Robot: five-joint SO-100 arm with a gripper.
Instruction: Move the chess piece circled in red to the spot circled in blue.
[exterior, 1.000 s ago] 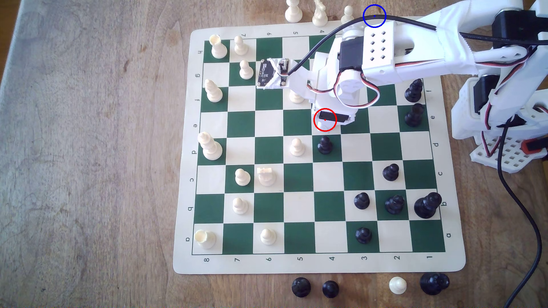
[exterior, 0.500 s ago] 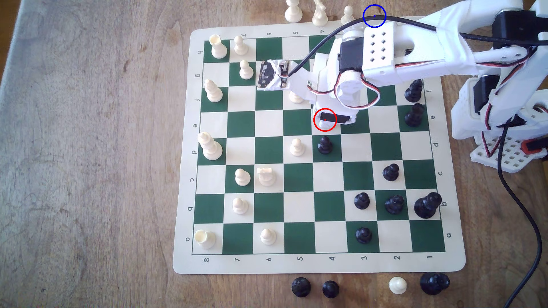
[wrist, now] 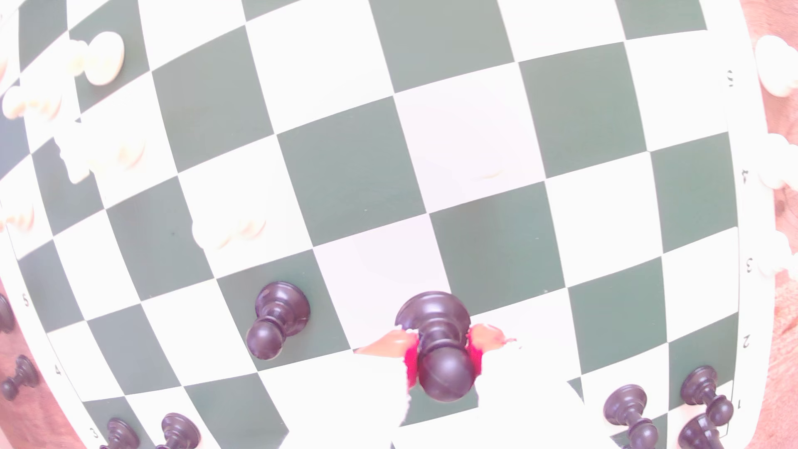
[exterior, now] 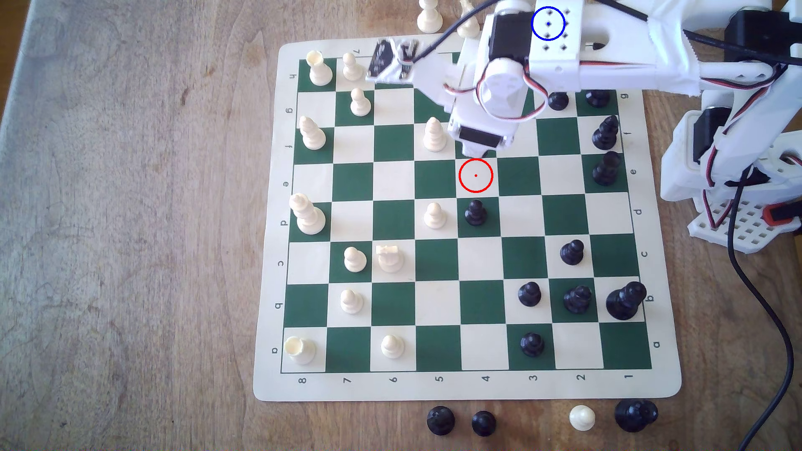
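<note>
In the wrist view the black pawn [wrist: 440, 345] hangs above the board, and my gripper [wrist: 440, 341] is shut on its neck with red-padded fingers [wrist: 410, 358] on both sides. In the exterior view the gripper [exterior: 475, 149] sits one square above the red ring [exterior: 475, 175], which encloses a bare cream square; the arm hides the pawn there. The blue ring [exterior: 532, 24] is drawn over the white upper arm at the top, and the wood under it is hidden.
A black pawn [exterior: 475, 212] stands just below the red ring, and a cream bishop [exterior: 434, 134] stands at the gripper's left in the exterior view. Cream pieces [exterior: 428, 17] stand off the board at the top. Black pieces [exterior: 558, 100] lie under the arm.
The gripper has lifted off the red-ringed square and moved toward the exterior view's top with the pawn. The arm now covers the blue ring.
</note>
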